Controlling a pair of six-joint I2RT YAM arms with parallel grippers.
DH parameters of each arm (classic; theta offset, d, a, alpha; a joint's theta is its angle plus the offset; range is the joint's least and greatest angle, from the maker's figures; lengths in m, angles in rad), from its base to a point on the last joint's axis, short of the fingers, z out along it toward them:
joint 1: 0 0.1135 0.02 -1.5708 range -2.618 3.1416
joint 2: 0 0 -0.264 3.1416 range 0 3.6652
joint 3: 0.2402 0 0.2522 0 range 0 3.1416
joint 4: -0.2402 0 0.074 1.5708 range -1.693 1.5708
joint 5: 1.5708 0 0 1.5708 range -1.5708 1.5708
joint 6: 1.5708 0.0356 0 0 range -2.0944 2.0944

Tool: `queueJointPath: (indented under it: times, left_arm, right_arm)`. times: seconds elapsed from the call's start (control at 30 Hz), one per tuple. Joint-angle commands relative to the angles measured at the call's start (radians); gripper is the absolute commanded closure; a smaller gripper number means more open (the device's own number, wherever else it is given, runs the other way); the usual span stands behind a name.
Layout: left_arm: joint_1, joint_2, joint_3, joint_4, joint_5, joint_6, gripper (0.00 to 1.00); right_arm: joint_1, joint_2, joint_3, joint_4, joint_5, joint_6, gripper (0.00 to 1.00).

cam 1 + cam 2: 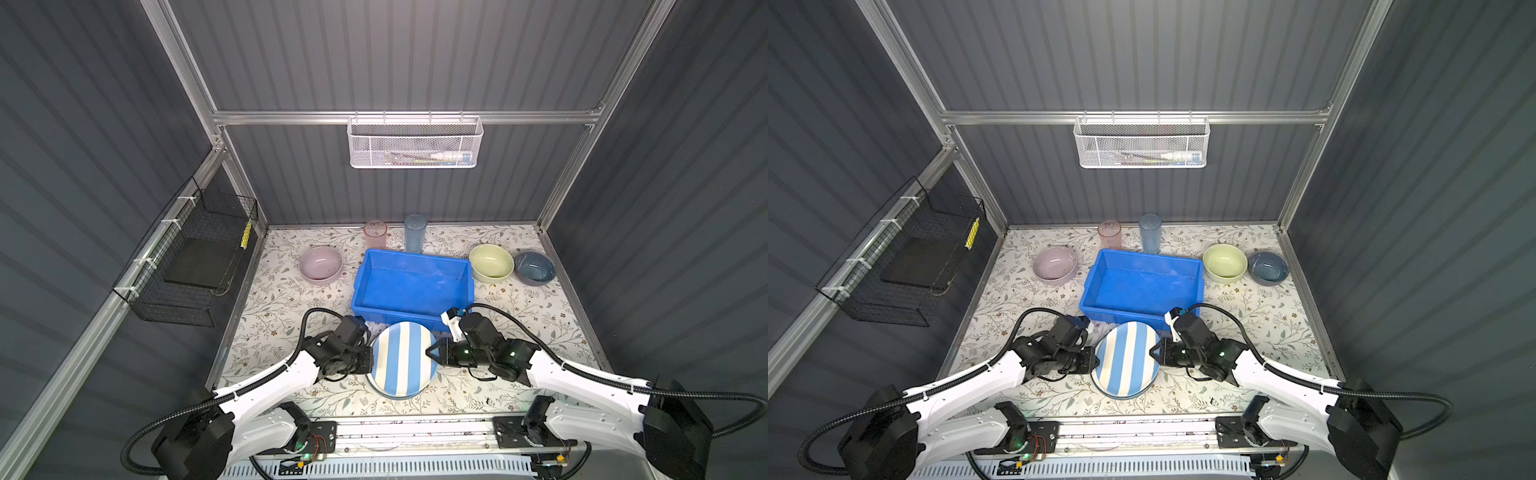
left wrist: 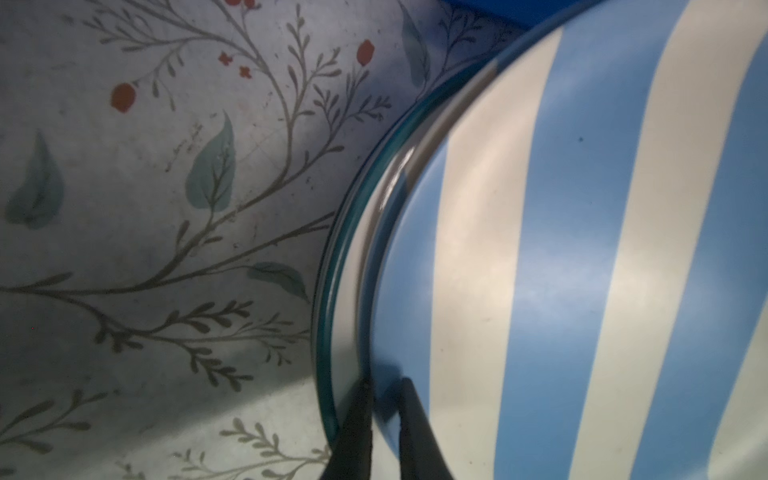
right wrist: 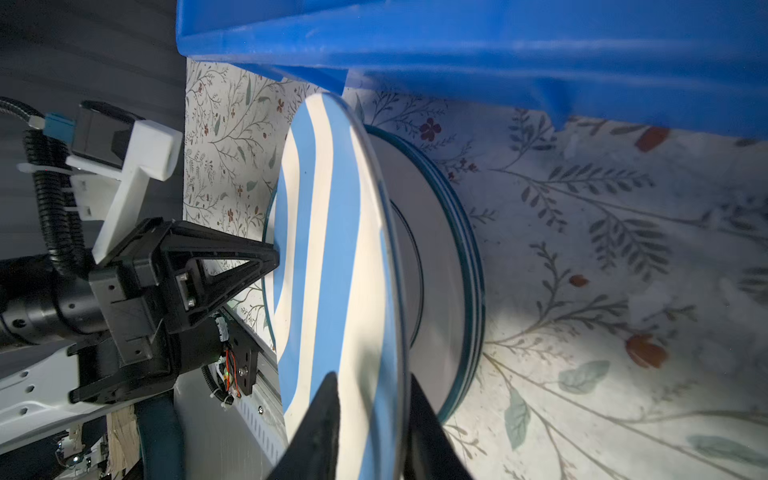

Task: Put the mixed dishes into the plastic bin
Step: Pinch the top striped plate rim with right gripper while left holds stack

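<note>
Blue-and-white striped round glossy plate (image 1: 402,357) is just in front of the bright blue rectangular plastic bin (image 1: 411,286), close to the bin's near wall and not yet inside it. My left claw (image 2: 384,384) is still part open at the plate's rim on the side toward the bin's left end. My right claw (image 3: 372,378) grasps the opposite rim, one finger above and one below. I judge I am to hold it at two opposite edges because a wide, slick disc would swing or slip from a single pinch. It is tilted, its right side raised and its left edge still down on the stack of teal-edged round plates (image 3: 461,270) on the floral-patterned surface (image 1: 291,299), so it can't yet pass over the bin's rolled rim. The other dishes stand around the bin. A lilac round bowl (image 1: 321,264) is off its left end, and a pale-green round bowl (image 1: 491,262) and a dark-blue round bowl (image 1: 535,268) are off its right end. A pink translucent tumbler (image 1: 375,234) and a blue translucent tumbler (image 1: 414,232) stand upright just behind it. The plate carries no lettering that I can see. Packaging in the white mesh basket (image 1: 414,141) on the wall above the bin, and a yellow tag (image 1: 246,235) on the black wire basket (image 1: 187,266) far to the bin's left, are too small to read.
</note>
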Motion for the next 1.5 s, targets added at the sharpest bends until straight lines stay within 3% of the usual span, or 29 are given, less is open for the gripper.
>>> queueJointPath:
  times: [0.0,0.23,0.7,1.0,1.47]
  left_arm:
    - [-0.006,-0.004,-0.019,-0.027,0.000,0.001,0.86]
    - [-0.007,-0.011,-0.032,-0.026,-0.011,-0.003,0.86]
    - [-0.007,0.011,-0.025,-0.019,-0.015,-0.003,0.87]
    - [-0.009,0.014,-0.026,-0.020,-0.018,-0.001,0.87]
    - [-0.009,0.016,-0.022,-0.025,-0.024,0.001,0.87]
  right_arm:
    - [0.018,0.005,0.060,-0.041,0.032,-0.019,0.69]
    - [0.024,-0.022,0.087,-0.186,0.122,-0.048,0.64]
    - [0.025,0.014,0.095,-0.263,0.179,-0.068,0.56]
    - [0.027,0.018,0.067,-0.198,0.145,-0.056,0.64]
    - [0.028,0.071,0.050,-0.187,0.154,-0.050,0.64]
